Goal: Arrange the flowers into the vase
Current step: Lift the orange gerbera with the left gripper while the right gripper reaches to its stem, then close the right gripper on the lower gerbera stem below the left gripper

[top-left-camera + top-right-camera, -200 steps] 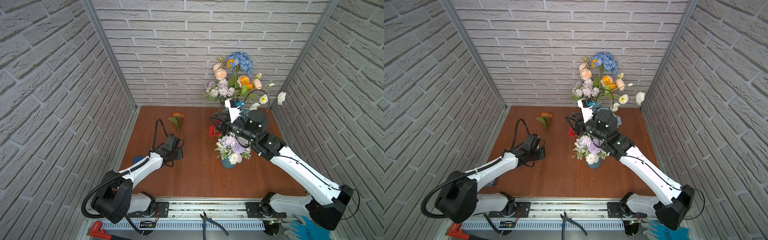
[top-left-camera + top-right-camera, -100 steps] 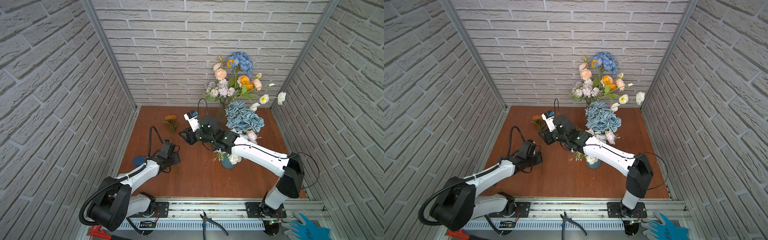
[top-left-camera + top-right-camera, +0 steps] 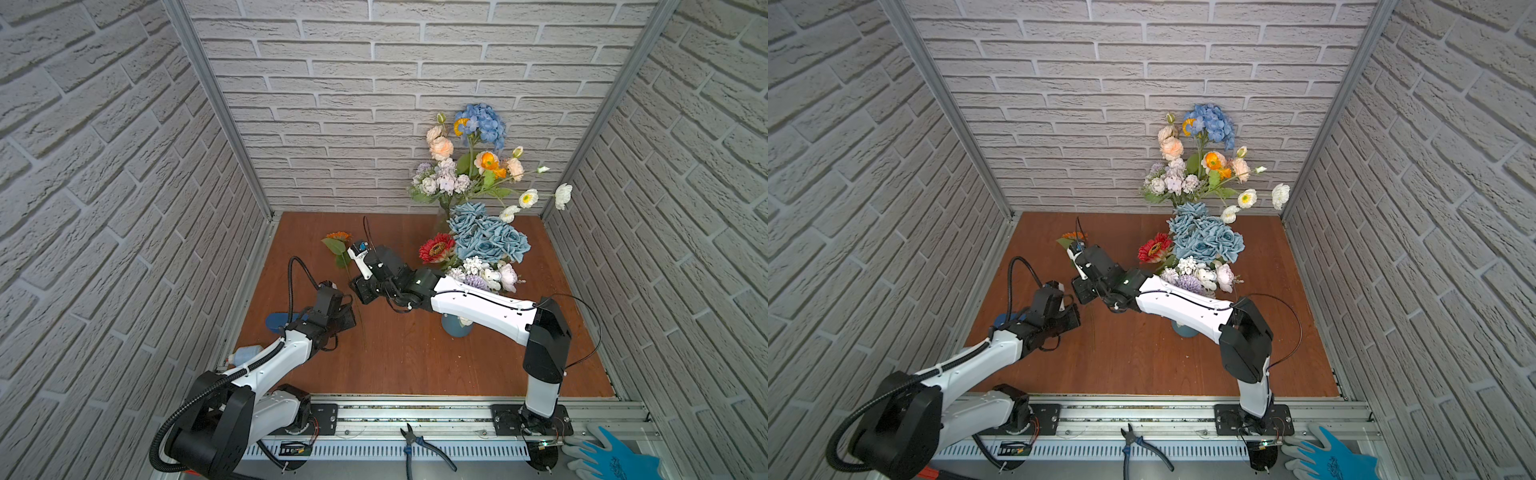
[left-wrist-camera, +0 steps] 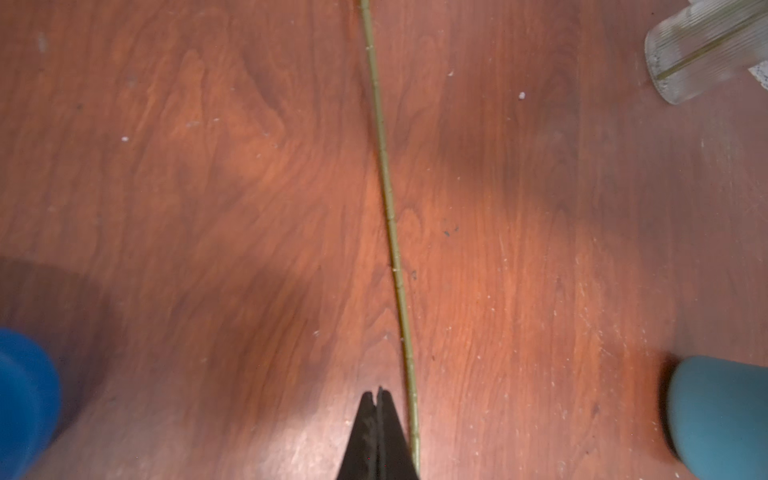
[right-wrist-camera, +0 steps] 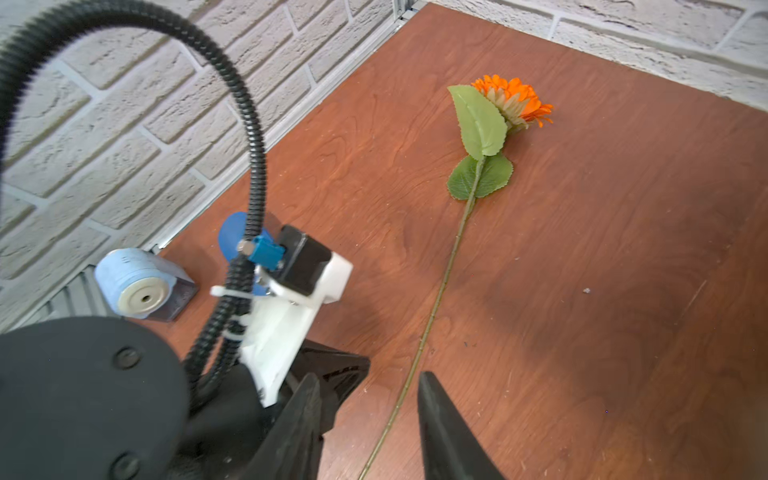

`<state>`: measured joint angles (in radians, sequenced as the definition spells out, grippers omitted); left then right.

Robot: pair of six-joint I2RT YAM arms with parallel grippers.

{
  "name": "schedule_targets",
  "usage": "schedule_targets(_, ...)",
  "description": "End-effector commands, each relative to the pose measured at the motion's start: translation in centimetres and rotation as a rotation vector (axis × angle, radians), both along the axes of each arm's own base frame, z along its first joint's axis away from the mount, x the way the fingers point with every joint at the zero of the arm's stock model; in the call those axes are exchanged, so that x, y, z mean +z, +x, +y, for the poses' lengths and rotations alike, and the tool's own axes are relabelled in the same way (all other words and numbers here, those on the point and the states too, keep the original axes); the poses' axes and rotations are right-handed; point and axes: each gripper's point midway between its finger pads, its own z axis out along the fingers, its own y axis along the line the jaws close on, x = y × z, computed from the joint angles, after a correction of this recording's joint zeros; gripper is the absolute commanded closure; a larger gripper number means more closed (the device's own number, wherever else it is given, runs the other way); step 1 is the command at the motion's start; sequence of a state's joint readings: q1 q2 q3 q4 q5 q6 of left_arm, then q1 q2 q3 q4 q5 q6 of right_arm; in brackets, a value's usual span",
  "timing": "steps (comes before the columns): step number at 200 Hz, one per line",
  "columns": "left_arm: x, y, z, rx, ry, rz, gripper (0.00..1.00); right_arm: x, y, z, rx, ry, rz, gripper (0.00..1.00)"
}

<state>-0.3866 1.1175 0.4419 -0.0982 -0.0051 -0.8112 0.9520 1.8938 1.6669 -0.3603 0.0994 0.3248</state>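
An orange daisy [image 3: 338,236] [image 5: 515,99] lies flat on the wooden table at the left, its long green stem [image 4: 390,232] running toward the near edge. My right gripper [image 5: 368,380] [image 3: 358,291] is open and well above the table, with the stem lying below its fingers, untouched. My left gripper [image 4: 377,395] [image 3: 351,322] is shut on nothing, its tips just beside the stem's near end. A blue vase [image 3: 456,326] [image 4: 723,415] holds blue roses, a red daisy [image 3: 436,248] and lilac-white flowers.
A clear glass vase [image 3: 441,216] [image 4: 702,54] with a tall mixed bouquet stands at the back wall. A blue disc [image 3: 277,322] and a blue-white roll [image 5: 137,282] lie at the left edge. Brick walls close three sides. Pliers [image 3: 419,446] and a blue glove [image 3: 611,457] lie beyond the front rail.
My right arm has swung left from above the blue vase and come down over the orange daisy's stem. The left gripper has barely moved, still shut.
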Motion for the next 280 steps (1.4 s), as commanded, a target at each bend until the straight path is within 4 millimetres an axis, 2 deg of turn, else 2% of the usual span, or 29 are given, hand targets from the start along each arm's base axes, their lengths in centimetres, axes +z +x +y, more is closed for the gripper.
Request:
schedule_targets(1, 0.6, 0.2, 1.1, 0.042, -0.006, -0.033, 1.0, 0.2, 0.6, -0.3, -0.036, -0.042, -0.039, 0.59)
schedule_targets(25, 0.8, 0.5, 3.4, 0.106, 0.018, -0.026, 1.0, -1.1, 0.6, 0.1, -0.039, -0.073, -0.03, 0.59)
schedule_targets(46, 1.8, 2.0, 5.4, 0.179, -0.007, -0.057, 1.0, -2.1, 0.2, 0.9, -0.032, -0.093, -0.028, 0.59)
schedule_targets(49, 2.1, 2.3, 5.6, 0.191, -0.012, -0.067, 1.0, -3.5, 0.3, 1.2, -0.029, -0.118, -0.016, 0.59)
schedule_targets(76, 4.8, 5.1, 7.7, 0.281, -0.049, -0.18, 1.0, -6.7, -0.1, 2.3, -0.012, -0.198, 0.011, 0.59)
schedule_targets(85, 5.7, 6.1, 8.3, 0.298, -0.05, -0.213, 0.91, -7.7, 0.0, 2.5, -0.016, -0.21, 0.019, 0.59)
schedule_targets(109, 7.3, 8.2, 9.2, 0.333, -0.066, -0.271, 0.51, -9.0, 1.0, 3.2, -0.045, -0.211, 0.005, 0.59)
schedule_targets(124, 7.7, 9.0, 9.4, 0.344, -0.074, -0.286, 0.3, -9.6, 2.1, 3.5, -0.074, -0.229, -0.013, 0.59)
schedule_targets(133, 7.7, 9.3, 9.3, 0.343, -0.075, -0.285, 0.22, -10.0, 2.8, 3.6, -0.096, -0.24, -0.029, 0.59)
schedule_targets(167, 7.3, 9.4, 9.3, 0.331, -0.057, -0.265, 0.03, -12.6, 5.6, 3.6, -0.178, -0.235, -0.032, 0.59)
schedule_targets(221, 8.2, 8.6, 10.4, 0.358, -0.009, -0.292, 0.02, -14.4, 8.8, 4.4, -0.217, -0.237, -0.066, 0.59)
schedule_targets(280, 8.7, 8.5, 10.5, 0.364, -0.017, -0.307, 0.02, -16.9, 10.6, 4.2, -0.255, -0.25, -0.048, 0.62)
